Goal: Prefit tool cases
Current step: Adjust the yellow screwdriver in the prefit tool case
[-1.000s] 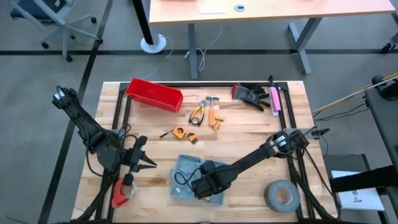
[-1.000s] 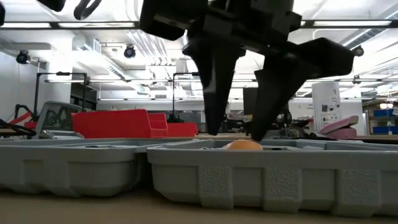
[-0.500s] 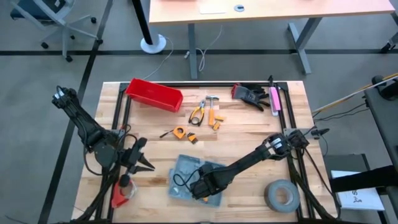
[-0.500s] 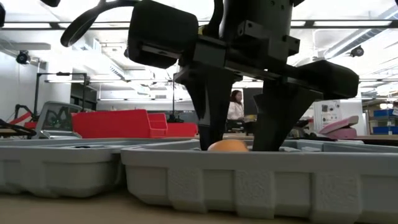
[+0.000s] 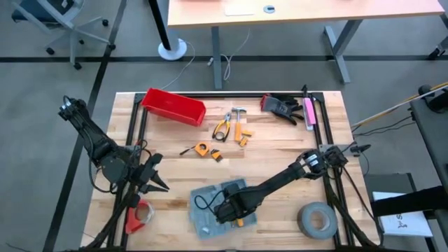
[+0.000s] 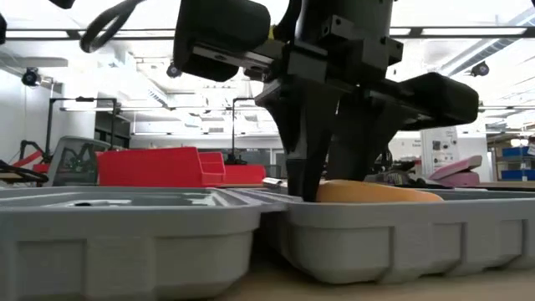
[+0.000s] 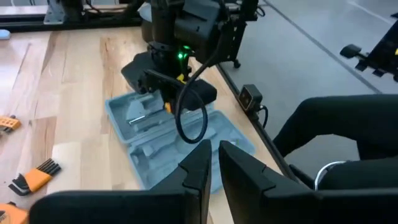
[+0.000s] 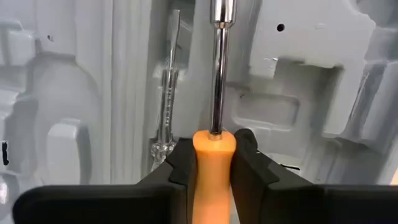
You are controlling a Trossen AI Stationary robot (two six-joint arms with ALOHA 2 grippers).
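Observation:
The grey-blue tool case (image 5: 213, 206) lies open near the table's front edge, its moulded recesses facing up (image 7: 163, 142). My right gripper (image 5: 234, 211) points down into it and is shut on a driver with an orange handle (image 8: 211, 163) and a steel shaft (image 8: 219, 68). The handle (image 6: 378, 192) lies low in the case's right half. My left gripper (image 5: 155, 183) is shut and empty. It hangs above the table to the left of the case (image 7: 211, 167). My right gripper pinches the orange handle near its shaft end (image 8: 212, 144) between its two fingers (image 8: 180, 163). The fingers come from above, point down and lie across the driver. The driver lies level along a recess of the case; whether it rests there or is just lifted, I cannot tell.
A red bin (image 5: 173, 106) stands at the far left. Orange-handled tools (image 5: 234, 126), a small tape measure (image 5: 202, 148), black gloves (image 5: 282, 106) and a pink tool (image 5: 309, 112) lie toward the far edge. A grey tape roll (image 5: 316, 219) sits near right, a red object (image 5: 138, 215) near left.
My right gripper has sunk a little into the case and shut on the orange handle. The case has slid and turned somewhat on the table under it.

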